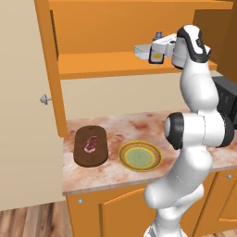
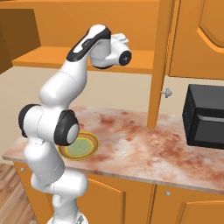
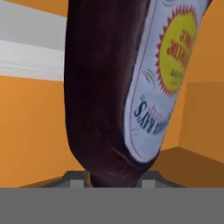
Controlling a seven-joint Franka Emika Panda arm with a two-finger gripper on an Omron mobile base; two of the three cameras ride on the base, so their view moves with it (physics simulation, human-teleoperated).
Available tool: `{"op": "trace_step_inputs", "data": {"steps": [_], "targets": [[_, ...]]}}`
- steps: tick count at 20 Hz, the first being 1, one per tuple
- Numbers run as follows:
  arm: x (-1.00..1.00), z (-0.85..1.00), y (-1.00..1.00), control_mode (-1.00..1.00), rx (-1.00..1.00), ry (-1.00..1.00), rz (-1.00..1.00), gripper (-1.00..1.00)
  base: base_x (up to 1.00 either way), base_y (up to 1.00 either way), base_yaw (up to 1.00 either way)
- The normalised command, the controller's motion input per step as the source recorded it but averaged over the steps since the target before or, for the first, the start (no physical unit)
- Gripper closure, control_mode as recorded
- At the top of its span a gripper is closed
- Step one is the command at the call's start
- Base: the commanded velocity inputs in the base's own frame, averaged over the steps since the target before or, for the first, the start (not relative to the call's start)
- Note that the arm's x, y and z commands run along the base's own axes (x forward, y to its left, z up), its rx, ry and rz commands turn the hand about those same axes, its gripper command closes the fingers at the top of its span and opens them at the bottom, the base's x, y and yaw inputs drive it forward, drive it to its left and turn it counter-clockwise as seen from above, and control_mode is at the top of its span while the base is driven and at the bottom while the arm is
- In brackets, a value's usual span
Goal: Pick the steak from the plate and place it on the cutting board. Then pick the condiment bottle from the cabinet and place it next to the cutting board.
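The steak (image 1: 91, 143) lies on the dark cutting board (image 1: 83, 158) at the left of the counter. To its right stands the plate (image 1: 125, 161) (image 2: 90, 151), with nothing on it. Up on the shelf of the orange cabinet (image 1: 102, 62), my gripper (image 1: 153, 52) reaches in from the right around the dark condiment bottle (image 1: 156, 55). In the hand view the bottle (image 3: 105, 87) looms very close, its yellow label turned right. Its upper end sits between my two fingertips (image 3: 76, 178), which press against it, so the gripper (image 3: 113, 177) is shut on it.
A clear tray (image 1: 140, 49) rests on the shelf just left of the bottle. The orange cabinet door (image 1: 23, 102) hangs open at the left, knob (image 1: 45, 99) outward. A black microwave (image 2: 205, 116) occupies the counter's right end.
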Motion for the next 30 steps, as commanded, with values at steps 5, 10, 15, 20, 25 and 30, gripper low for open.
{"op": "trace_step_inputs", "data": {"steps": [5,10,15,20,25,30], "targets": [[-0.18,0.0,-0.02,-1.0,0.0,0.0,0.04,1.0,0.0,0.0,0.0],[-0.25,0.0,0.0,-1.0,0.0,0.0,0.02,1.0,0.0,0.0,0.0],[-0.32,0.0,0.14,-1.0,0.0,-0.01,0.0,1.0,0.0,0.0,0.0],[-0.49,0.0,0.24,-1.0,0.0,-0.06,0.0,1.0,0.0,0.0,0.0],[-0.57,0.0,0.22,-1.0,0.0,-0.06,-0.01,1.0,0.0,0.0,0.0],[-0.61,0.02,0.16,-1.0,0.0,-0.03,-0.02,1.0,0.0,0.0,0.0]]}}
